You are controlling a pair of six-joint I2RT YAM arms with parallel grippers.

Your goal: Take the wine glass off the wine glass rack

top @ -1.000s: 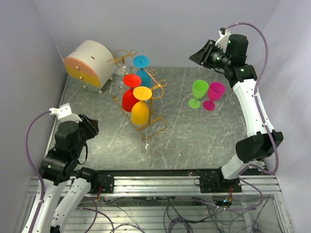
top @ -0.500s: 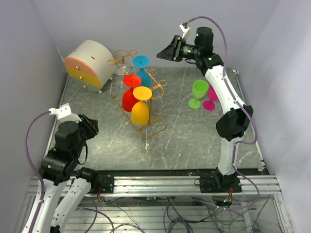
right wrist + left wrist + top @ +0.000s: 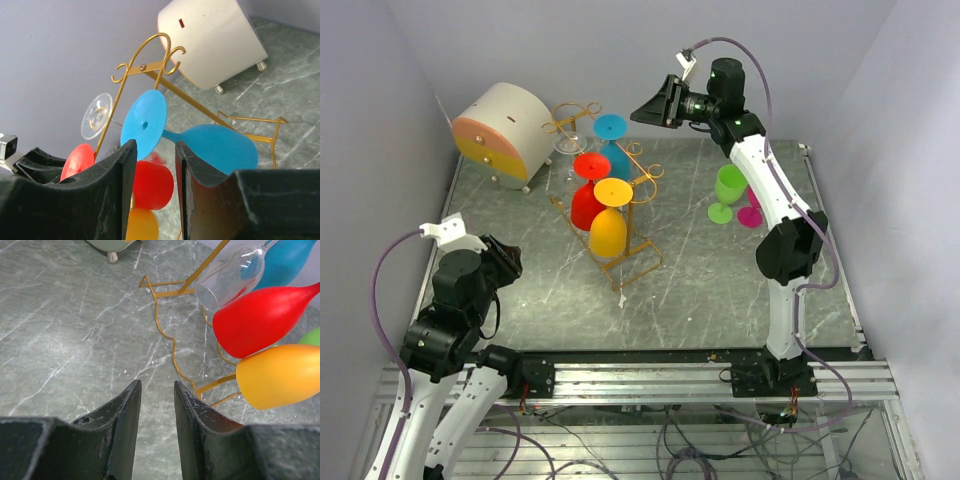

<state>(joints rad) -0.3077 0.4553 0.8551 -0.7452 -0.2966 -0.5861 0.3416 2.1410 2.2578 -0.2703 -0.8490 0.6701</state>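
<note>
Blue wine glass (image 3: 616, 158) hangs bowl-down by its foot near the far end of the gold wine glass rack (image 3: 645, 178), at the back of the bench (image 3: 720, 290). A red glass (image 3: 586, 205) and an orange glass (image 3: 608, 232) hang nearer. The right pincer (image 3: 638, 115) hovers just right of it, fingers parted, gripping nothing. The left pincer (image 3: 508, 258), slightly parted and empty, sits well apart at the near left.

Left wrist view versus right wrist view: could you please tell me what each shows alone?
Only the left wrist view shows the edge of a green glass. Only the right wrist view shows the right gripper and the curled ends of the rack. Both show the blue glass, red glass and orange glass hanging on it.
</note>
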